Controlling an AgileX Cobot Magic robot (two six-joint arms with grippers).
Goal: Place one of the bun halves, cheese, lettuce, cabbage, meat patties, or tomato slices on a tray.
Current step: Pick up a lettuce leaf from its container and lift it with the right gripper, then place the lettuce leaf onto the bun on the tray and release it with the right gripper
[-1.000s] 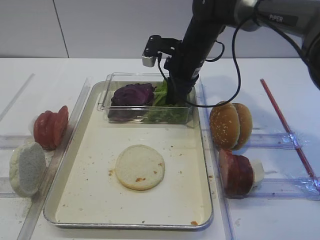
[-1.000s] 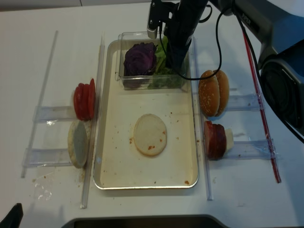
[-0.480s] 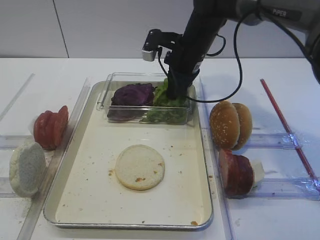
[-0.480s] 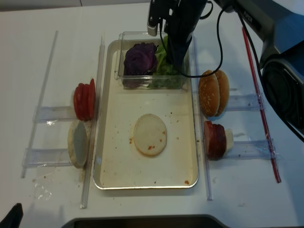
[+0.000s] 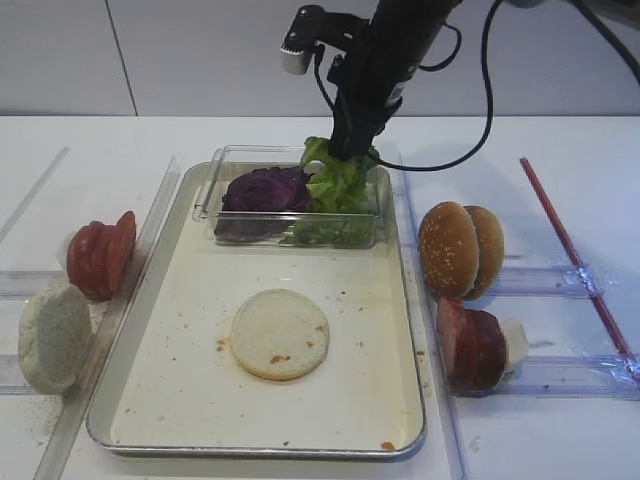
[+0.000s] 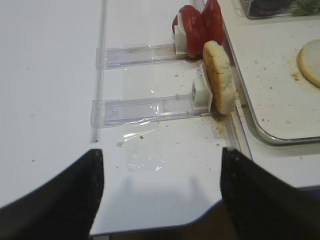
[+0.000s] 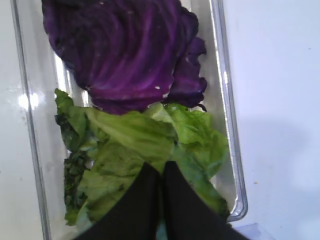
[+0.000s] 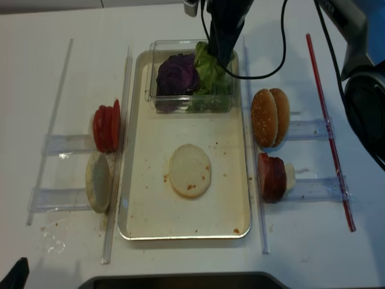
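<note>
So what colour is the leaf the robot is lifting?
Bright green lettuce, shown best in the right wrist view.

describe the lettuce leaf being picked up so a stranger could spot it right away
Find the silver tray, then the clear plastic box at its far end. The lettuce leaf hangs over that box, pinched by the right gripper: ruffled and bright green, beside the dark purple cabbage.

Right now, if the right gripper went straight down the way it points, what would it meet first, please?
The right gripper, shut on a lettuce leaf, points down into the clear plastic box. It would probably press into the remaining lettuce beside the cabbage; exact depth is unclear.
</note>
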